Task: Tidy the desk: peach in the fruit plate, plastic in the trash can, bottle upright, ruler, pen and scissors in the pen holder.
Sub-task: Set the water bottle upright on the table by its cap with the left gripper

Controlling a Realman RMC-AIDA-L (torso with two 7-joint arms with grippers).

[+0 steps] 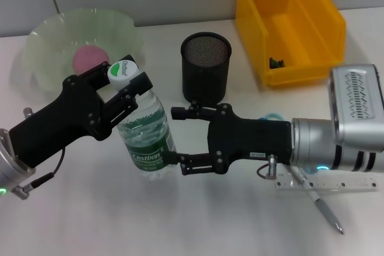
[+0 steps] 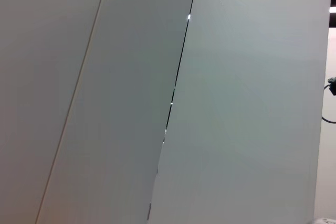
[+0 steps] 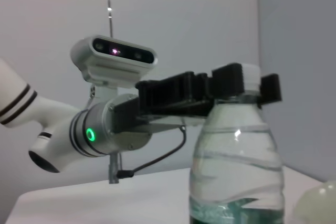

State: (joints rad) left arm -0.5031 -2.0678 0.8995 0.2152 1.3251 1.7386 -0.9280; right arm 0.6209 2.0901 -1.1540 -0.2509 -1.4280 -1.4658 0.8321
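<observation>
The bottle [image 1: 147,139] stands nearly upright on the desk [image 1: 90,208], with its white-and-green cap on top. My left gripper [image 1: 123,77] is shut on the bottle's neck just under the cap, which also shows in the right wrist view as the left gripper [image 3: 244,90] on the bottle [image 3: 236,150]. My right gripper [image 1: 175,136] is open beside the bottle's lower body, one finger on each side of its right edge. The peach [image 1: 90,58] lies in the fruit plate [image 1: 45,37]. The ruler [image 1: 327,184] and pen [image 1: 321,205] lie beneath my right arm. A blue loop of the scissors [image 1: 273,115] peeks out behind that arm.
The pen holder [image 1: 206,67] stands just behind my right gripper. The trash can [image 1: 288,25] is at the back right, with a small dark scrap inside. The left wrist view shows only grey wall panels.
</observation>
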